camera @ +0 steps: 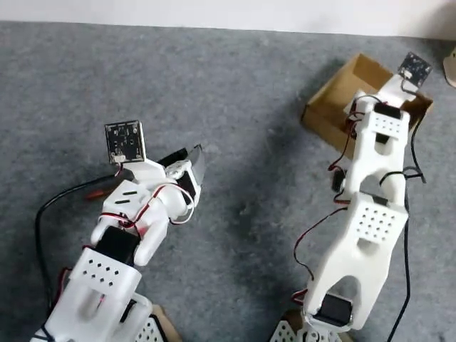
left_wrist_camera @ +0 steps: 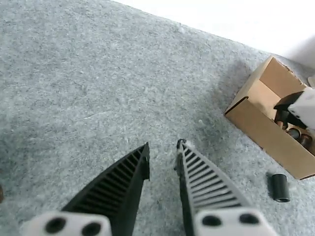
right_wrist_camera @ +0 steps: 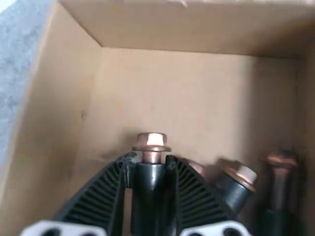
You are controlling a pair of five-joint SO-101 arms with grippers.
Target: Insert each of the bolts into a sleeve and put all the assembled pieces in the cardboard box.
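Grey carpet [left_wrist_camera: 98, 98] bears a sleeve [left_wrist_camera: 280, 187]; right claw [right_wrist_camera: 149, 161] clamps sleeved bolt [right_wrist_camera: 152, 142].

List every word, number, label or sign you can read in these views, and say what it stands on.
None can be read.
Cardboard box: bare walls, no print.
Bolt in the sleeve held by the right gripper: head too blurred to show any stamp.
Circuit boards on the wrists: any marking is too small to read.
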